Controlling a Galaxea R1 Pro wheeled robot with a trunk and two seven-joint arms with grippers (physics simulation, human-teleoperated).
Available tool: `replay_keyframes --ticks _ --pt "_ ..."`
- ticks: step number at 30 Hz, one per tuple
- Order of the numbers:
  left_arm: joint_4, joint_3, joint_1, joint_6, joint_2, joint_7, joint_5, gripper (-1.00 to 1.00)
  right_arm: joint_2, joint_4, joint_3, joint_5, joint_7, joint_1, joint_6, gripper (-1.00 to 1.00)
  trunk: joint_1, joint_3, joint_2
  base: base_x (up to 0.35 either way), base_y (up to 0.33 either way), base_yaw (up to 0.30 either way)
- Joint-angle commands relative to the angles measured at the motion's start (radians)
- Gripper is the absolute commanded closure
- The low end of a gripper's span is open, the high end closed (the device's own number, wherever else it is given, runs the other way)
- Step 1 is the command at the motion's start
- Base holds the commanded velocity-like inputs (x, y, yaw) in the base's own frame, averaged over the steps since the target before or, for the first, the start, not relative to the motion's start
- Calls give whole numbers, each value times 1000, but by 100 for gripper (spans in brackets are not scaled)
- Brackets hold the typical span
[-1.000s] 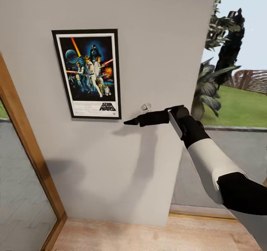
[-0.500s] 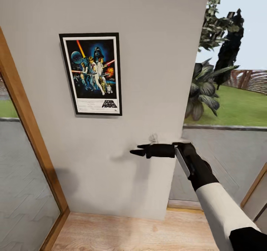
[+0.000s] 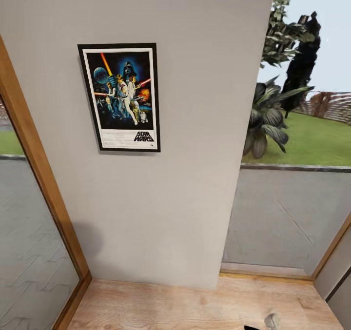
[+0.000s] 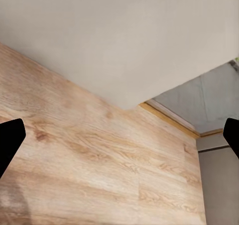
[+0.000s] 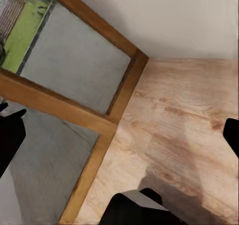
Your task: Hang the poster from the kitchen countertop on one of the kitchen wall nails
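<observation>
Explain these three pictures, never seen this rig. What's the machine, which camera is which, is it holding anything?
It is a simulated wheeled robot with two arms, each ending in a two-finger gripper. The big picture is from its head camera: the poster hangs on the grey wall, with a wood floor below and a garden through the window. The other two come from cameras near each wrist, looking along the fingers. Both look down at the floor. The left gripper and right gripper show dark fingertips far apart at the picture edges, open, with nothing between them.
</observation>
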Motion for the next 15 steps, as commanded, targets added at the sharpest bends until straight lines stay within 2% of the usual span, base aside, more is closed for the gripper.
replay_keyframes --ticks 1,4,5,7,12,15 --pt "1 8 -1 -5 0 -3 -7 -100 -11 36 -2 -4 3 2 -15 -100 0 -1 -1 0 0 0" --pt "1 8 -1 -5 0 -5 -8 -100 -37 127 -3 -4 -4 7 -64 -100 0 -1 -1 0 0 0" --pt "1 8 -1 -5 0 -5 -8 -100 -62 196 -4 -4 -35 9 -90 -100 0 -1 -1 0 0 0" --pt "1 8 -1 -5 0 -6 -8 -100 -76 227 -4 -5 -66 11 -100 -100 0 -1 -1 0 0 0" --pt "1 8 -1 -5 0 -6 -8 -100 -94 268 -3 -7 -159 12 -114 -100 0 -1 -1 0 0 0" --pt "0 8 -1 -5 0 -6 -8 -100 -96 275 -3 -7 -195 13 -117 -100 0 -1 -1 0 0 0"
